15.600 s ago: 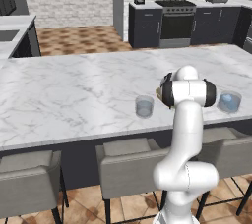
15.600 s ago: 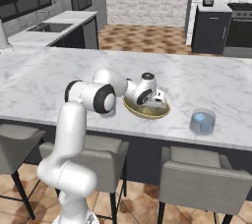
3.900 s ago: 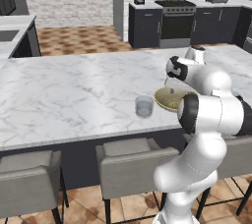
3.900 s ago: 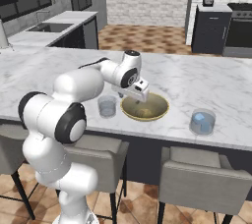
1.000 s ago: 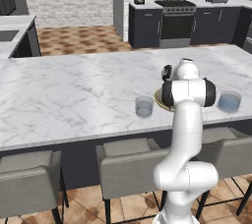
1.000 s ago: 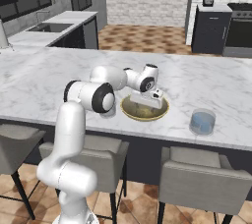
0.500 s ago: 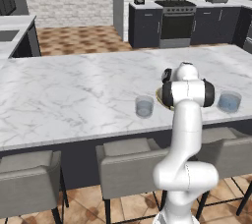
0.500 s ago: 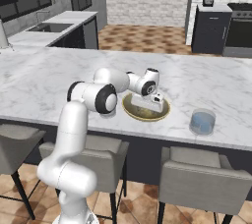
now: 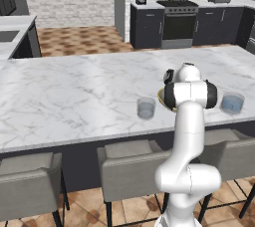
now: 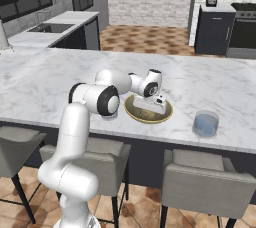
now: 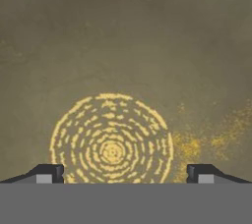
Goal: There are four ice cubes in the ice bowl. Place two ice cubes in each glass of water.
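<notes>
Reaching down into the ice bowl [image 10: 148, 117], the hand [image 10: 159, 107] is seen at the end of the white arm [image 10: 95, 97], which is folded low over the marble desk [image 10: 45, 82]. In the hand view, the 2 dark fingertips [image 11: 49, 173] are spread wide apart with nothing between them, and the olive inside of the ice bowl [image 11: 123, 61] is seen close beneath them, marked with a pattern of yellow rings. No ice cube can be made out there. In the right base view the bowl sits near the front edge of the desk, partly covered by the hand, and whether the fingertips touch its floor cannot be told.

In the left base view, most of the bowl [image 9: 160, 96] is hidden behind the arm [image 9: 189, 94]; only a piece of its rim is shown to the left of the arm. 1 glass of water [image 9: 146, 108] stands just left of the bowl, and the other glass of water [image 9: 232, 103] stands to the right of the arm, well apart from the bowl. That second glass [image 10: 205, 124] is also seen in the right base view. Both glasses are upright. Grey stools [image 9: 129, 164] are lined up along the front of the desk.
</notes>
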